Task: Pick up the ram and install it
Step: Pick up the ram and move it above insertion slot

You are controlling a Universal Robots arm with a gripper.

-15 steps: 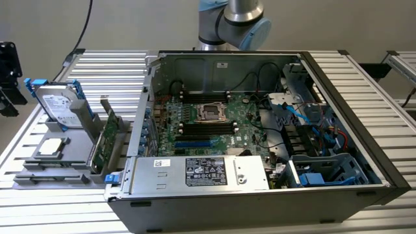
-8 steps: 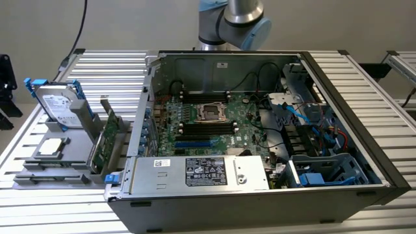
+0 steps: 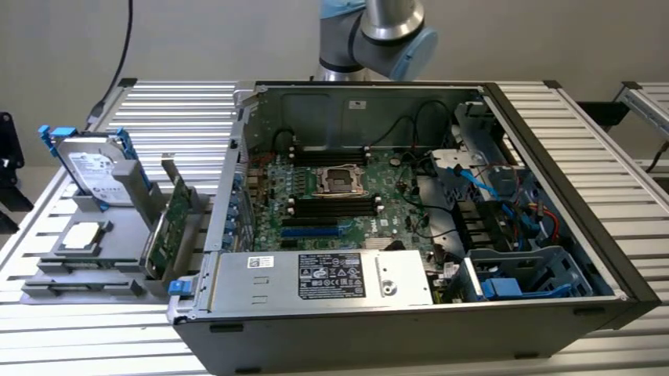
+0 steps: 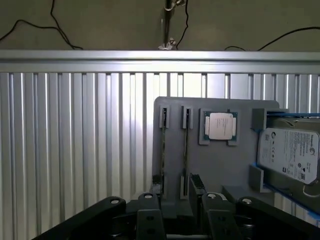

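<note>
Wrist view: you look down on a grey holder (image 4: 220,165) lying on the slatted aluminium bench (image 4: 75,140).
gripper (image 4: 181,217): your fingers stand spread, nothing pinched between them, close to one edge of the holder.
ram (image 4: 163,150): thin stick seen edge-on, seated in a long slot of the holder, not yet lifted; a like strip sits in the next slot.
CPU (image 4: 218,125): flat in its pocket, just beside the slots.
hard drive (image 4: 290,155): at the holder's end, past the CPU.
computer case (image 3: 418,235): open on the bench, motherboard (image 3: 324,204) exposed, memory slots (image 3: 332,205) either side of the CPU socket (image 3: 339,178).
expansion card (image 3: 168,227): upright in the holder, at its side nearest the case.
</note>
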